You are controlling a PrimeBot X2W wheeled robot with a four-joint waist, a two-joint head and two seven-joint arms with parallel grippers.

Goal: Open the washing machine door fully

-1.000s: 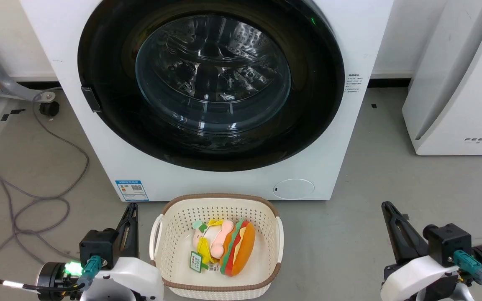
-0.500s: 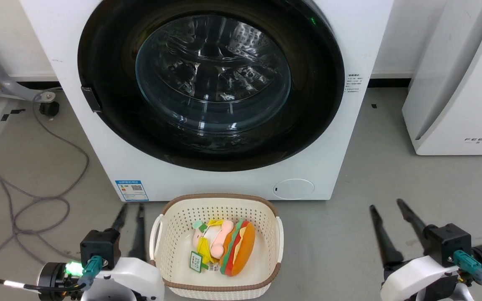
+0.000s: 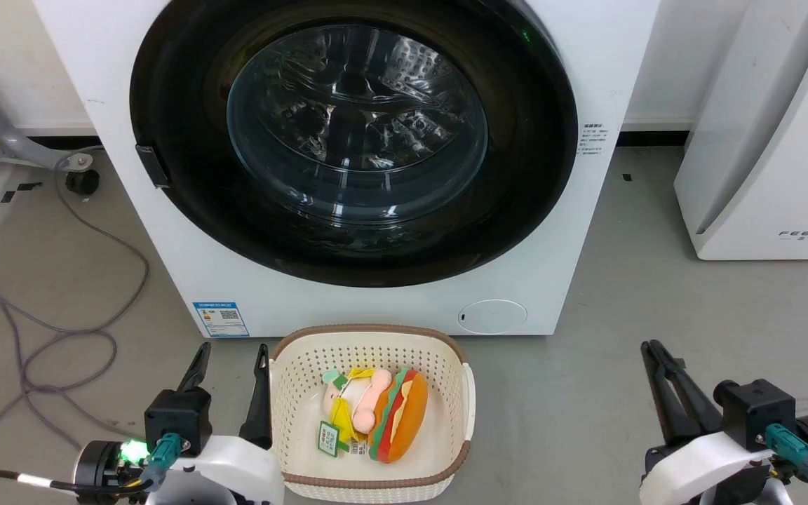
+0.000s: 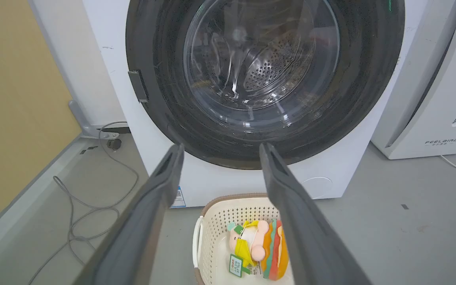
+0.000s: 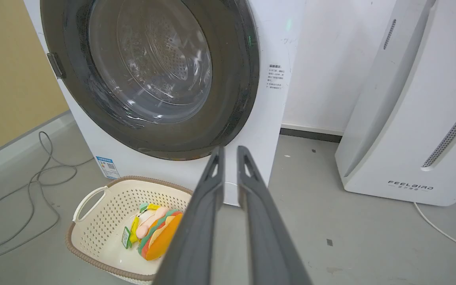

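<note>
The white washing machine stands straight ahead. Its door, a glossy black disc with a bulging glass centre, lies flush against the front, with a small dark latch tab on its left edge. My left gripper hangs low at the lower left, open and holding nothing, well short of the machine. In the left wrist view the left gripper frames the bottom of the door. My right gripper is low at the lower right, nearly shut and empty. In the right wrist view its tips sit just right of the door.
A cream basket holding a burger plush and a small toy sits on the floor right before the machine, between my grippers. A white slanted appliance stands at the right. Grey cables loop on the floor at left.
The left gripper went from shut to wide open and shifted slightly right. The right gripper opened half a second ago and is closing again. The door has not moved.
</note>
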